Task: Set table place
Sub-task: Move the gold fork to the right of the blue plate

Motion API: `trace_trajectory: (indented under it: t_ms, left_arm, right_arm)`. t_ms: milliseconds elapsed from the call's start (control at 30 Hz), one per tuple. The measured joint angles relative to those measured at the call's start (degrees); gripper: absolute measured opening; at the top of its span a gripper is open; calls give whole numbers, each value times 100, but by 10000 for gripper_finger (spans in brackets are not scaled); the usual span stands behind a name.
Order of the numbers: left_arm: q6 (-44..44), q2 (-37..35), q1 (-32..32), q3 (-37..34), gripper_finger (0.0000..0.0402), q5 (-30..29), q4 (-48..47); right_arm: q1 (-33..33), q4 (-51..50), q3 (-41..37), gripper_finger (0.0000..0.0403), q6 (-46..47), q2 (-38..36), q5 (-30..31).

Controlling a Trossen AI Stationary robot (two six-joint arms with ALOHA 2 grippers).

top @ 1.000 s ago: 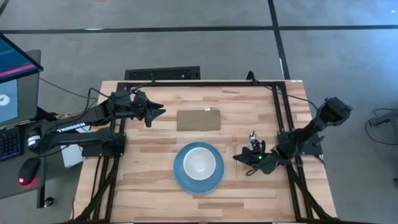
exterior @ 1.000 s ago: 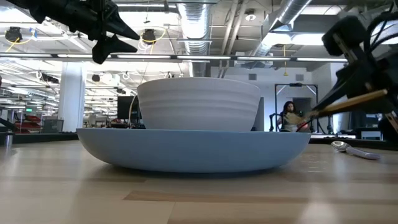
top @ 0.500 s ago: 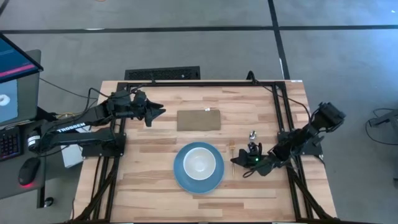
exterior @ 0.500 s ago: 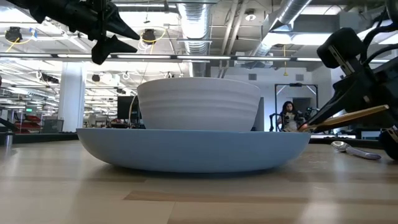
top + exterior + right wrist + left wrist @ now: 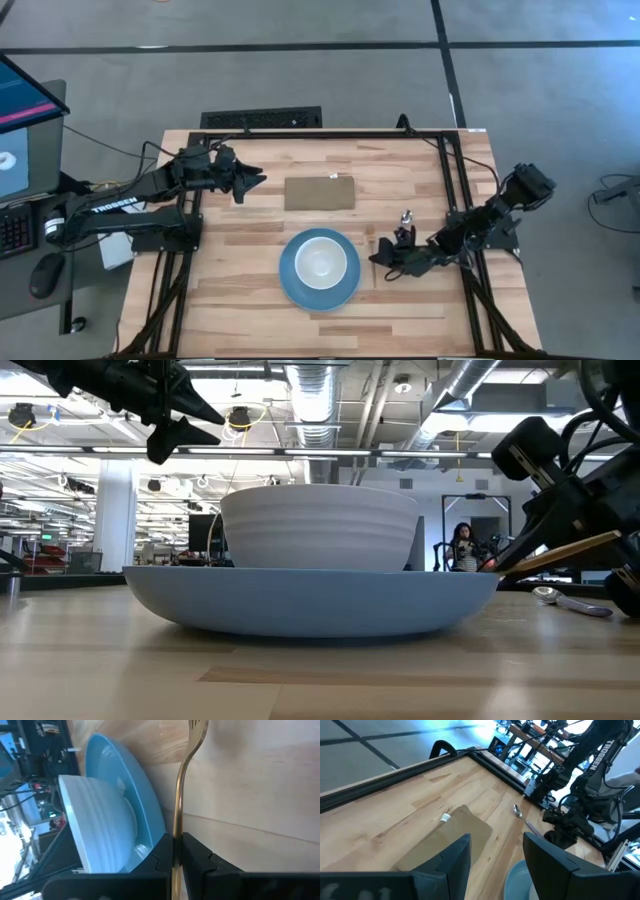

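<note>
Along the left arm's dark link white letters read TROSSEN. Its left gripper (image 5: 258,181) hovers with fingers apart, empty, near the flat brown rectangle (image 5: 319,193). Right gripper (image 5: 379,258) is clamped on a thin gold fork (image 5: 181,795), just beside the round blue plate (image 5: 291,285) holding a white bowl (image 5: 319,262) on the pale wood table (image 5: 240,290).

Left fingers (image 5: 452,857) apart over table (image 5: 410,795), beside brown mat (image 5: 445,842). Spoon (image 5: 522,817) beyond mat, plate (image 5: 517,880) edge near. Right arm (image 5: 575,805) behind spoon.
</note>
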Motion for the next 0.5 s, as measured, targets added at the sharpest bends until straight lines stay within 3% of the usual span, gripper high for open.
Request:
trace_trajectory:
  t_ms: [133,333,500]
  left_arm:
    - [0,0,0,0,169,0,-35]
    - [2,0,0,0,169,0,-34]
    - [2,0,0,0,169,0,-32]
  right_arm:
    - [-28,-231,107,43,20,2,-110]
    - [-150,-420,216,96,99,13,-258]
    - [-153,-403,220,104,-33,13,-418]
